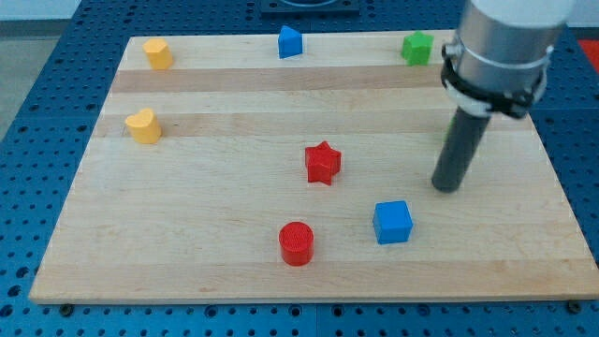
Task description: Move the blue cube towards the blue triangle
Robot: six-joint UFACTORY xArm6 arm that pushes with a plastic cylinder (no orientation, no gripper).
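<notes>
The blue cube (pixel 392 222) sits on the wooden board (pixel 187 234) at the lower middle right. The blue triangle (pixel 290 42) stands near the board's top edge, in the middle. My tip (pixel 448 186) is down at the board, to the right of and a little above the blue cube, with a small gap between them. The rod rises from it to the arm's grey body at the view's top right.
A red star (pixel 323 162) lies in the middle, between the cube and the triangle. A red cylinder (pixel 297 243) is left of the cube. A green block (pixel 417 48) is at the top right. Two yellow blocks (pixel 158 53) (pixel 143 125) are at the left.
</notes>
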